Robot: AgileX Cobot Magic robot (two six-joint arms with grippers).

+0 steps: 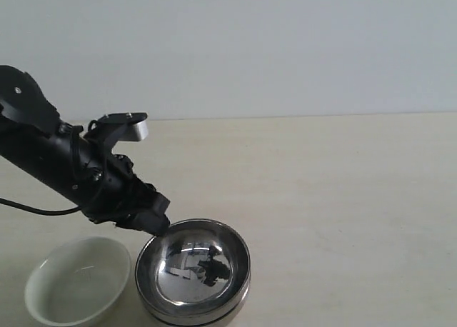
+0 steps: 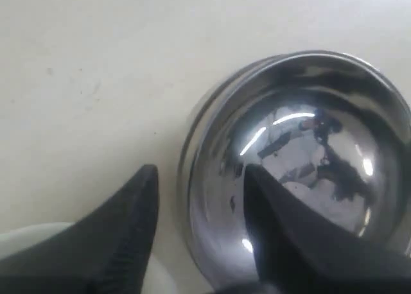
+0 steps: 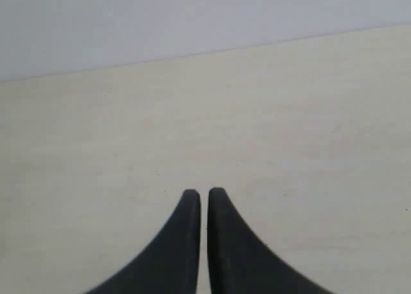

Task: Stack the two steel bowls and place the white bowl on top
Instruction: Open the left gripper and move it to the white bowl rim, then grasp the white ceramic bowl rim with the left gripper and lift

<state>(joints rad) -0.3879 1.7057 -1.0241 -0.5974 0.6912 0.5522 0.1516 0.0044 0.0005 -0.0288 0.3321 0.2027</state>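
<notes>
The two steel bowls (image 1: 193, 270) sit nested at the table's front, the upper one's mirror-like inside facing up (image 2: 308, 146); the lower one's rim (image 2: 199, 114) shows just outside it. My left gripper (image 1: 158, 227) is at their left rim. It is open (image 2: 202, 172), above that rim with one finger over the bowl and one outside, with a gap to the metal. The white bowl (image 1: 78, 280) rests upright just left of the stack; a sliver (image 2: 156, 278) shows between the fingers. My right gripper (image 3: 204, 192) is shut on nothing over bare table.
The cream table (image 1: 343, 198) stretches right and back to a pale wall (image 1: 285, 48). The left arm's black body (image 1: 50, 163) slants down from the left edge. The right arm is out of the exterior view.
</notes>
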